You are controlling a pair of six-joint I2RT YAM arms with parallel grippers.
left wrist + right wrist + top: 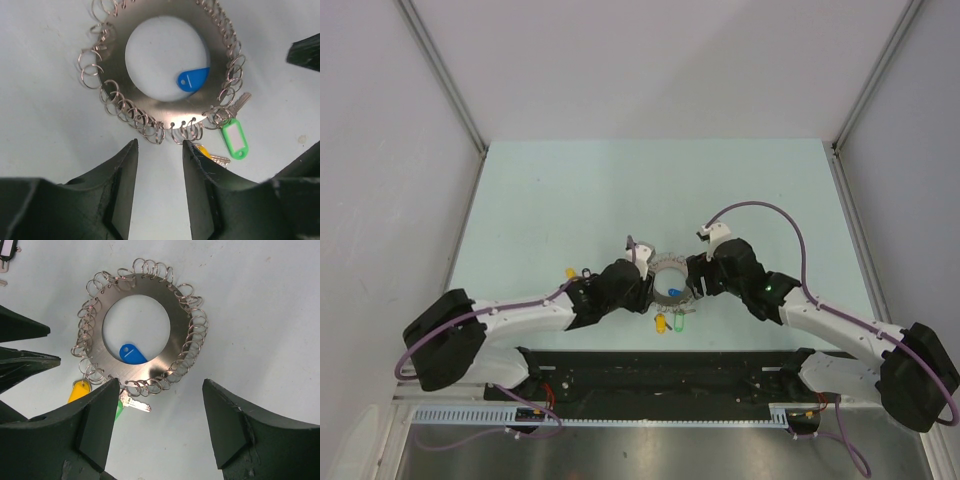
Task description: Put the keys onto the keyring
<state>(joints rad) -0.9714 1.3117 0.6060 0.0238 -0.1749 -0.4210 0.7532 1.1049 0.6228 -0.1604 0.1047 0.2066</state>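
Presently, a stray yellow key [570, 272] lies on the worktop [540, 190], well left of the keyring [671, 264]. My left claw [160, 147] stands with its fingers apart and nothing between them, tips just short of the keyring's looped rim. A blue key [192, 80] has its head inside the keyring's central hole, against the inner edge. A second yellow key [80, 391] and a green key [235, 139] lie at the rim's near side, touching its loops. My right claw [160, 385] is spread wide and empty, just beside that rim.
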